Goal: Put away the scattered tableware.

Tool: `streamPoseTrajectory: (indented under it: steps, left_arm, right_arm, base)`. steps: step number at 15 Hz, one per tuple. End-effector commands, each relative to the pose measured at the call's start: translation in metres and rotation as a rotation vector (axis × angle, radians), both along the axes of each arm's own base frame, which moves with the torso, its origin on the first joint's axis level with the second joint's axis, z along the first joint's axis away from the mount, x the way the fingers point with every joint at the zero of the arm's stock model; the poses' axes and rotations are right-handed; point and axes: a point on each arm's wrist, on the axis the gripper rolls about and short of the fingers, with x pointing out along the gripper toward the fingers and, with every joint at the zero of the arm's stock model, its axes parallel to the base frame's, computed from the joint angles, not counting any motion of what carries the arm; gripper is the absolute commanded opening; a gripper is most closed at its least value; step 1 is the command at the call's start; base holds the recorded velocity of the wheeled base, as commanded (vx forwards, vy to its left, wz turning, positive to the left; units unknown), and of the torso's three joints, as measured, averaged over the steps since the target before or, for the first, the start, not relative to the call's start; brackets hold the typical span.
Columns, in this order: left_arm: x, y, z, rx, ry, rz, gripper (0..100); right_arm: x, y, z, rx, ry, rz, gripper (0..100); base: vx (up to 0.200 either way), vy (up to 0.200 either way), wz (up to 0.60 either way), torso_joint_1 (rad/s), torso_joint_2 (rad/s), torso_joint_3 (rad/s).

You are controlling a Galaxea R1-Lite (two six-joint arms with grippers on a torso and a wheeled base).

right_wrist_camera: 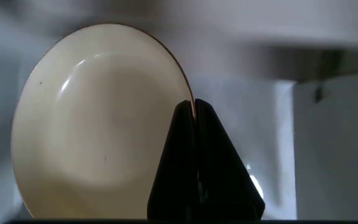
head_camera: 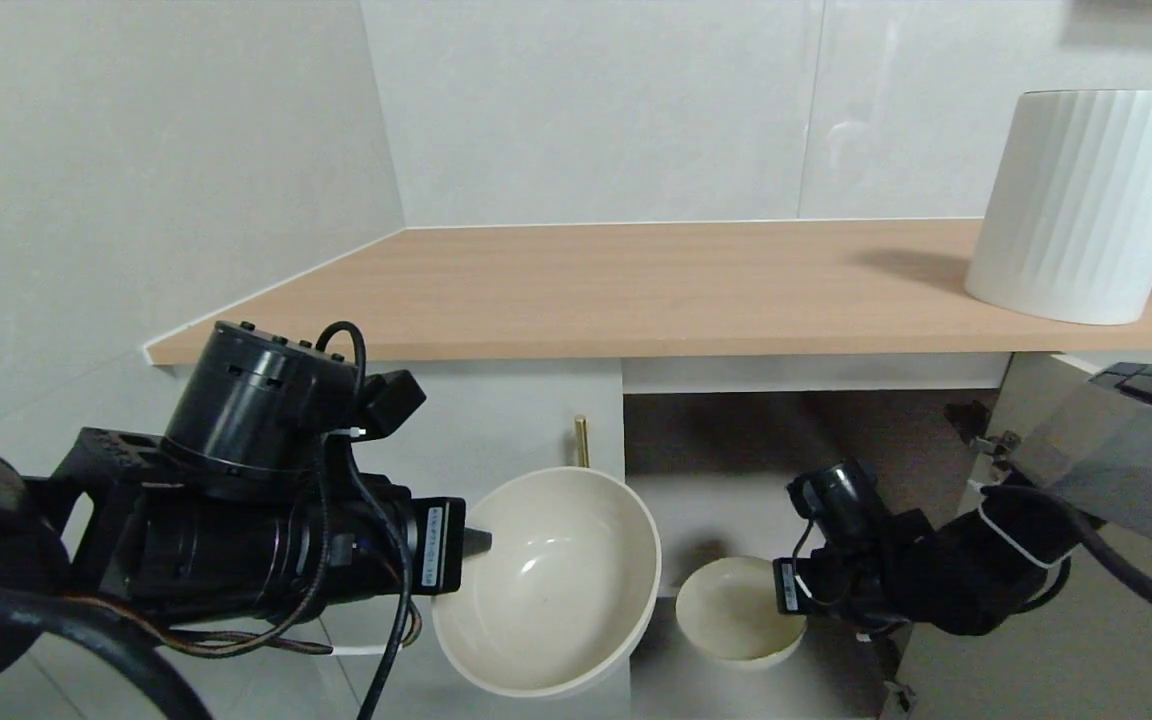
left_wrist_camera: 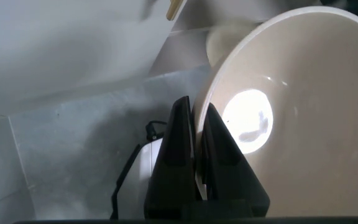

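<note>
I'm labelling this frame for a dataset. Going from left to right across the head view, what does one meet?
left tool → large bowl, held by its rim → small bowl → right tool, gripping that bowl's rim → white ribbed container on the counter

Right gripper [right_wrist_camera: 193,106] clamps the rim of a cream bowl [right_wrist_camera: 98,118] between its black fingers [right_wrist_camera: 179,149] (pressed close together). The bowl's inner face is visible; a pale cabinet panel [right_wrist_camera: 337,149] stands behind.
</note>
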Motion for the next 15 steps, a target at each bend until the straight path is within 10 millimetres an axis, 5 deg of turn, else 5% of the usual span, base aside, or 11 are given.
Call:
streamPoseTrajectory:
  steps: [1,9,15]
  left_arm:
    - [0.000,0.000,0.000,0.000,0.002,-0.001,0]
    - [0.002,-0.002,-0.004,0.008,0.014,-0.004,0]
    - [0.003,-0.003,-0.006,0.011,0.019,-0.004,0]
  right_arm:
    - [0.022,-0.007,-0.027,-0.019,0.018,-0.080,0]
    - [0.076,-0.024,-0.052,-0.097,-0.083,-0.294,0]
    - [0.088,-0.022,-0.053,-0.116,-0.125,-0.327,0]
  base:
    - [0.000,0.000,0.00,0.000,0.00,0.000]
    - [0.000,0.000,0.00,0.000,0.00,0.000]
    - [0.000,0.000,0.00,0.000,0.00,0.000]
